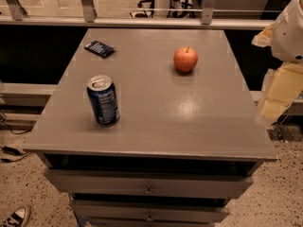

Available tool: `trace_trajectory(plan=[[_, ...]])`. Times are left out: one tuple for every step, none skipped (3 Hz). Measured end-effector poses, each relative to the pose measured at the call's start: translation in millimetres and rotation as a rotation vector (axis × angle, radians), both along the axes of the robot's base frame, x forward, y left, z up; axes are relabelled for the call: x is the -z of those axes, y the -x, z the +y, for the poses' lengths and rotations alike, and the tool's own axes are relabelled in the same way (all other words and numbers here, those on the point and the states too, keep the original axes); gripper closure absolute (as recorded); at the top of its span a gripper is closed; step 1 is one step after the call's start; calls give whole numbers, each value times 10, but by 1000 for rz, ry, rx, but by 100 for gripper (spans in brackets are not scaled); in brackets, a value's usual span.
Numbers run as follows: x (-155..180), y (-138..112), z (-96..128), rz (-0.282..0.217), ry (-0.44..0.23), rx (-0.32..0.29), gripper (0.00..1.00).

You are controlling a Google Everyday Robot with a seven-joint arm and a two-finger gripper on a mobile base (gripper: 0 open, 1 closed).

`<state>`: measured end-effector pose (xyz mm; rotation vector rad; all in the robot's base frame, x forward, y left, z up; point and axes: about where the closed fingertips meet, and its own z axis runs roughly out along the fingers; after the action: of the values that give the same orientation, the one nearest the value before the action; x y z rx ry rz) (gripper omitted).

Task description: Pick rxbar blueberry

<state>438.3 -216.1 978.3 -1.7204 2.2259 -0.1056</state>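
- My gripper (273, 104) hangs at the right edge of the frame, off the right side of the table (189, 126).
- Apple (185, 59), upper centre-right, sits roughly on the line from there to the rxbar blueberry (99, 48) at upper left.
- Soda can (103, 100) stands upright at left front, well apart from the bar; it blocks a low path from the front-left edge.
- I see a wide bare lane of table top between can and apple.
- Bar lies flat with open surface on every side.
- Railing (142, 21) runs close behind the far edge, limiting room at the back.
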Motion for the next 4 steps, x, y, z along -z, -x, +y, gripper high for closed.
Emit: trace_trajectory(plan=[[-9,-7,11,-7,-2,-2,0],[58,-151,155,-38,-37,-24,0],[283,-653,704,-90,-114,-71,0],[352,-1149,1242,-142,-196,-104,0]])
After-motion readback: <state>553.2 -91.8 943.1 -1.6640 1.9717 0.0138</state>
